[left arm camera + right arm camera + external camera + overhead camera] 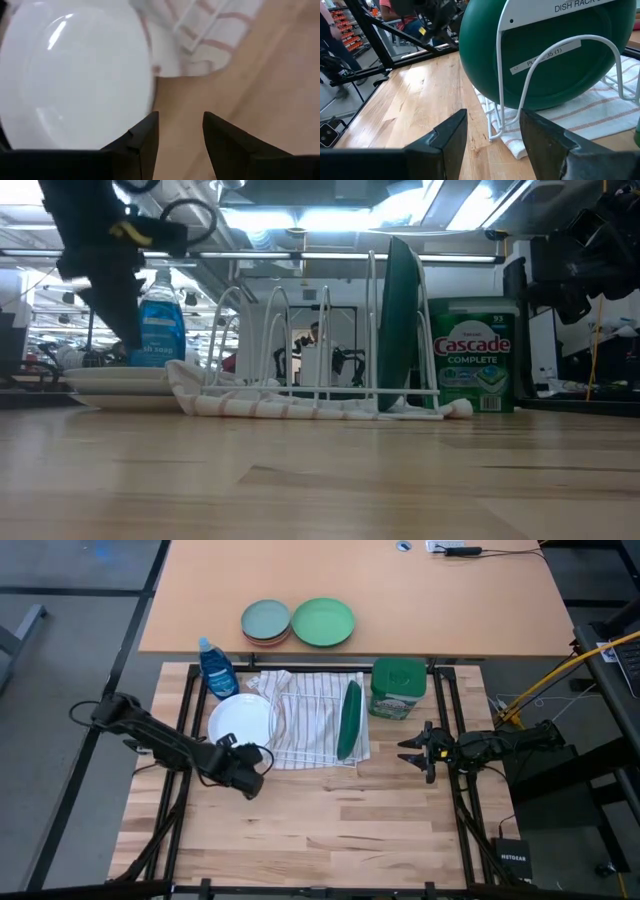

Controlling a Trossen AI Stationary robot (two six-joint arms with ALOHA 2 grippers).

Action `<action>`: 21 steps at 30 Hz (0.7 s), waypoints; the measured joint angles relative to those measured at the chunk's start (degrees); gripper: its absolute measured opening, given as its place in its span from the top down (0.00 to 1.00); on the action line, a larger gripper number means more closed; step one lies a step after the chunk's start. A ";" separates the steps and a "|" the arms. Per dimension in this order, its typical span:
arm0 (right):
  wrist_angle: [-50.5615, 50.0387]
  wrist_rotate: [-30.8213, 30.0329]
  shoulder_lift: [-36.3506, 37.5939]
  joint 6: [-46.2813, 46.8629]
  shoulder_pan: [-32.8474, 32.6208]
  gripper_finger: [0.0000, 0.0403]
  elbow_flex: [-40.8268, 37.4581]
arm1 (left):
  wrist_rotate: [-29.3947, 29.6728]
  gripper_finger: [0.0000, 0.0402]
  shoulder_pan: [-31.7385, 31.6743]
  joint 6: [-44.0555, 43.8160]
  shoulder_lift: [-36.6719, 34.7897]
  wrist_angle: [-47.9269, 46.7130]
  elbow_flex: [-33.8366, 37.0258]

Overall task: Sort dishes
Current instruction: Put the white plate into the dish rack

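A dark green plate (349, 720) stands on its edge in the right end of a white wire dish rack (315, 715); it also shows in the low view (401, 320) and the right wrist view (545, 55). A white plate (241, 721) lies flat on the table left of the rack, also in the left wrist view (75, 75). My left gripper (262, 757) is open and empty just near of the white plate. My right gripper (405, 751) is open and empty right of the rack. The dark blue plate is out of view.
A striped towel (300, 740) lies under the rack. A blue dish-soap bottle (217, 667) stands far left, a green Cascade tub (398, 688) far right. A grey-teal plate (265, 620) and a light-green plate (323, 621) lie on the far table.
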State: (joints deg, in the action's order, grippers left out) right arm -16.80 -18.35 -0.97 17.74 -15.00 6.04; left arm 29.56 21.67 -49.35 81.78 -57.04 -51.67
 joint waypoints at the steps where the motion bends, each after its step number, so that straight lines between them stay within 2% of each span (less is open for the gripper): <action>1: 0.00 0.00 -0.02 0.00 0.02 0.54 0.00 | 0.74 0.65 0.00 -1.03 0.28 0.07 0.48; 15: -0.02 0.00 -0.02 0.00 0.01 0.54 0.00 | 3.84 0.65 -0.07 -11.49 0.34 -0.77 7.27; 21: -0.02 0.00 -0.02 0.00 0.00 0.54 0.00 | 5.87 0.65 -0.07 -12.19 0.34 -0.50 8.79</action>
State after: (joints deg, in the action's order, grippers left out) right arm -16.82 -18.35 -0.99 17.74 -15.00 6.04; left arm 35.42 21.61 -61.55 82.13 -57.54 -42.88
